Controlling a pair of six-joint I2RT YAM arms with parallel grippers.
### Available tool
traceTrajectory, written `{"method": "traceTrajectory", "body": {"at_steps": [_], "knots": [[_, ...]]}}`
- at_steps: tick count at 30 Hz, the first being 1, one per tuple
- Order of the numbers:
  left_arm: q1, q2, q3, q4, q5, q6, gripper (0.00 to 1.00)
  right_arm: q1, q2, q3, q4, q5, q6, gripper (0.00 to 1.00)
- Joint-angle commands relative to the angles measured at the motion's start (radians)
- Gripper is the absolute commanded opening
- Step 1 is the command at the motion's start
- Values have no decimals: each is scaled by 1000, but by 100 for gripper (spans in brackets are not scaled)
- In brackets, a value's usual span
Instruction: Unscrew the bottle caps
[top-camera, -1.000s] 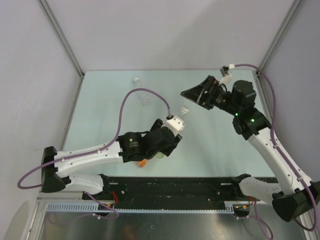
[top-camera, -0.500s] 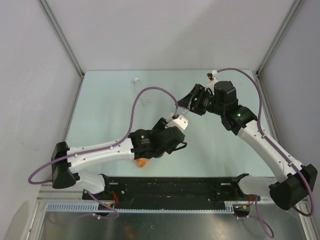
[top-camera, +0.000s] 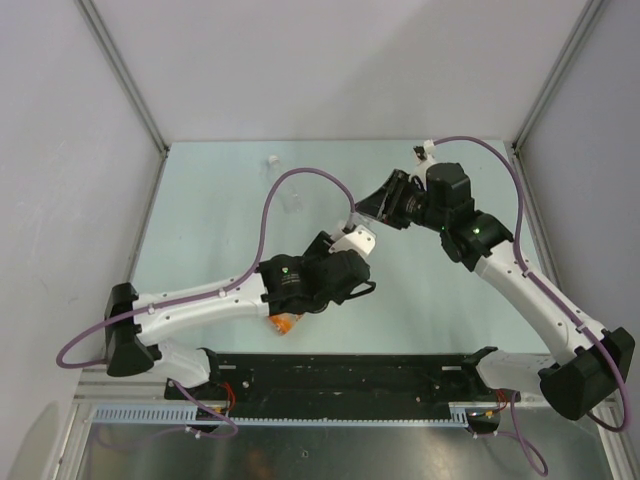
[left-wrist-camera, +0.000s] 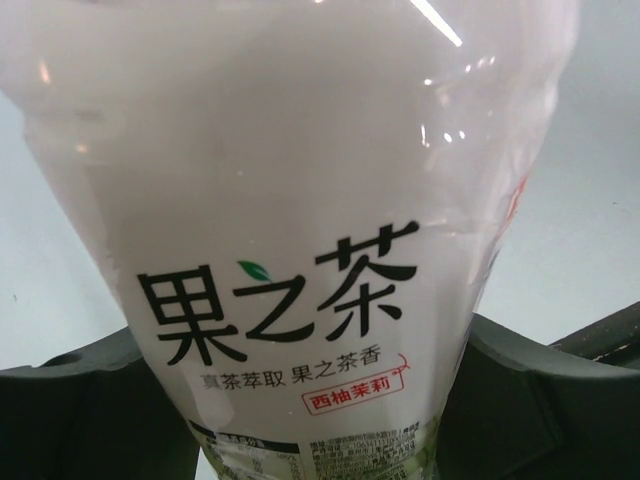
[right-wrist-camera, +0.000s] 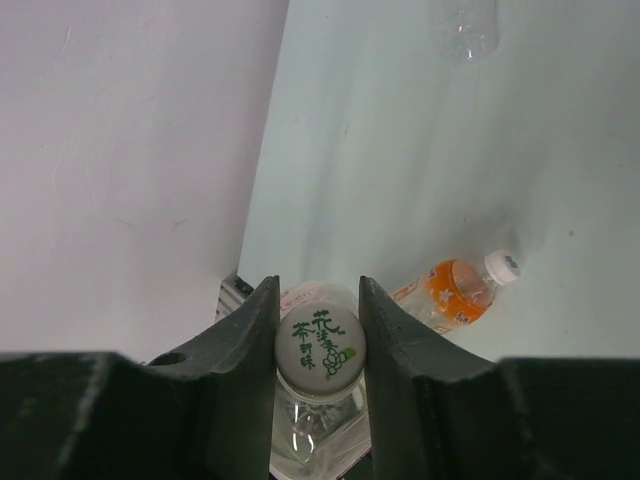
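My left gripper (left-wrist-camera: 315, 395) is shut on the yellow-green bottle (left-wrist-camera: 300, 180), whose white label fills the left wrist view; dark fingers (left-wrist-camera: 545, 390) press its sides. From above, that bottle (top-camera: 353, 242) points up-right toward my right gripper (top-camera: 366, 214). In the right wrist view my right gripper (right-wrist-camera: 318, 335) has both fingers against the bottle's white cap (right-wrist-camera: 318, 352), which is printed in green. The orange bottle (right-wrist-camera: 452, 296) lies on the table with its white cap (right-wrist-camera: 499, 266) on, partly hidden under the left arm in the top view (top-camera: 285, 322). The clear bottle (top-camera: 292, 200) lies at the back.
Grey walls enclose the pale green table (top-camera: 200, 220) on three sides. A black rail (top-camera: 350, 375) runs along the near edge between the arm bases. The left arm's purple cable (top-camera: 275, 195) loops over the table near the clear bottle (right-wrist-camera: 468, 25).
My right gripper has swung left to the held bottle's top and closed its wide-open jaws onto the cap. The left arm has shifted slightly, still holding the bottle.
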Motion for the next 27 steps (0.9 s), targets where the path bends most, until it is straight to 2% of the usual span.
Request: {"method": "traceTrajectory", "body": {"at_steps": [1,3,6,14,21,27], "knots": [[-3,1,51,-1,-23,-25,0,20,-25,33,35,-5,1,21],[-3,-1,50,-5,-20,-28,0,20,-31,32,35,-3,-3,7],[-3,-8,47,-7,-7,-35,0,20,-44,32,39,2,-19,1],[7,4,38,-4,138,-57,0,6,-135,-30,177,-42,-119,0],[14,-14,31,5,236,-49,0,-102,-169,-83,329,-281,-126,0],[14,-95,-4,73,337,6,0,-182,-195,-131,512,-501,-106,0]]}}
